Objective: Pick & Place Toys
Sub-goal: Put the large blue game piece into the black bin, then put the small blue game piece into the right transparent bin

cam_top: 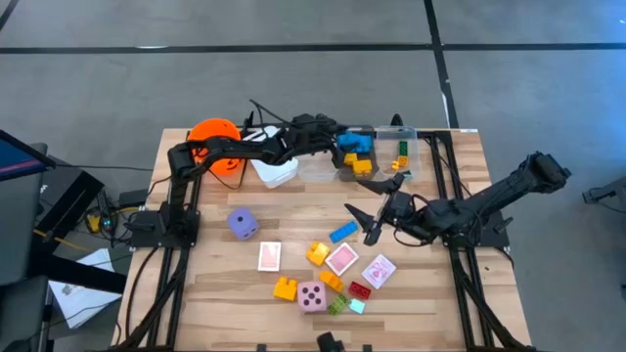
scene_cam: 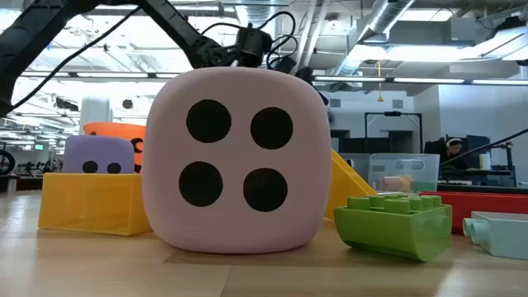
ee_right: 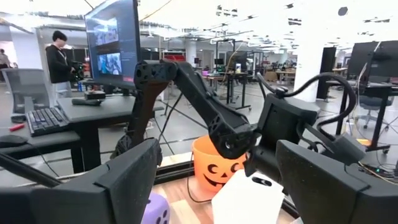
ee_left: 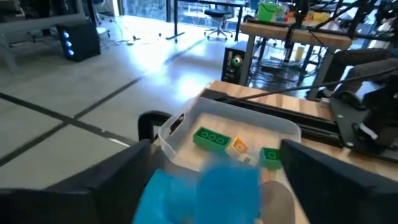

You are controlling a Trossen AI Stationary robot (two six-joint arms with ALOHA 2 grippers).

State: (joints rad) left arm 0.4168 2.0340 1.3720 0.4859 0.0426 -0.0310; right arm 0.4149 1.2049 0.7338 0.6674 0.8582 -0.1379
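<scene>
Grey floor (cam_top: 196,88) with dark seams; desk with monitor (ee_right: 112,46); bright ceiling lights.

Wooden table (cam_top: 205,284) carries scattered bricks (cam_top: 285,287), dice (cam_top: 243,224), cards (cam_top: 269,256), bins (cam_top: 323,168), bucket (cam_top: 213,133).

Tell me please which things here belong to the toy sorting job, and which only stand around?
Job: blue brick, yellow brick, purple die, pink die, pink-backed cards, green brick, left gripper, right gripper, clear bins.

Standing around: orange bucket, white bin.
</scene>
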